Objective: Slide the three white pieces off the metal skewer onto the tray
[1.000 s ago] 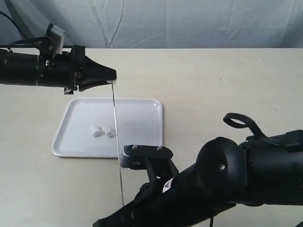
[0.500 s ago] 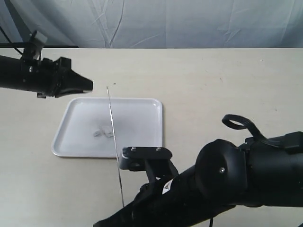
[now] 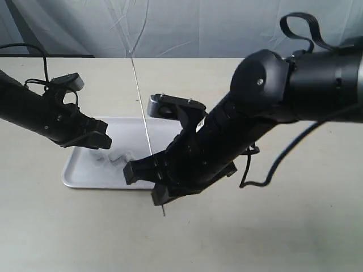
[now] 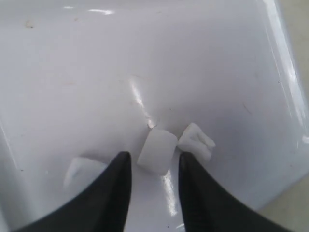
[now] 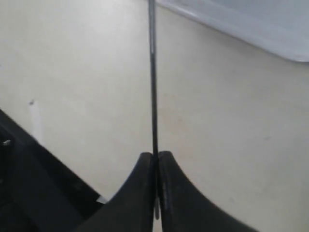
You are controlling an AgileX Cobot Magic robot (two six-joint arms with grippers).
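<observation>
All three white pieces (image 4: 157, 151) lie loose on the tray (image 4: 96, 72); the outer two (image 4: 196, 141) (image 4: 82, 170) lie beside the fingers. In the exterior view they show as small lumps (image 3: 117, 157) on the tray's (image 3: 82, 173) left half. My left gripper (image 4: 154, 166) hovers low over them, open, its fingers either side of the middle piece and not closed on it. My right gripper (image 5: 155, 157) is shut on the near end of the metal skewer (image 5: 153, 72). The skewer (image 3: 142, 113) stands steeply tilted and bare above the tray's middle.
The right arm (image 3: 227, 136) stretches across the tray's right half and hides it. Beige tabletop (image 3: 272, 226) surrounds the tray, with a grey cloth backdrop (image 3: 227, 22) behind. A cable (image 3: 266, 170) hangs from the right arm.
My left gripper left the skewer's far tip, swung left, then came down over the tray. The right arm rose and moved back with the skewer. A third piece now shows on the tray.
</observation>
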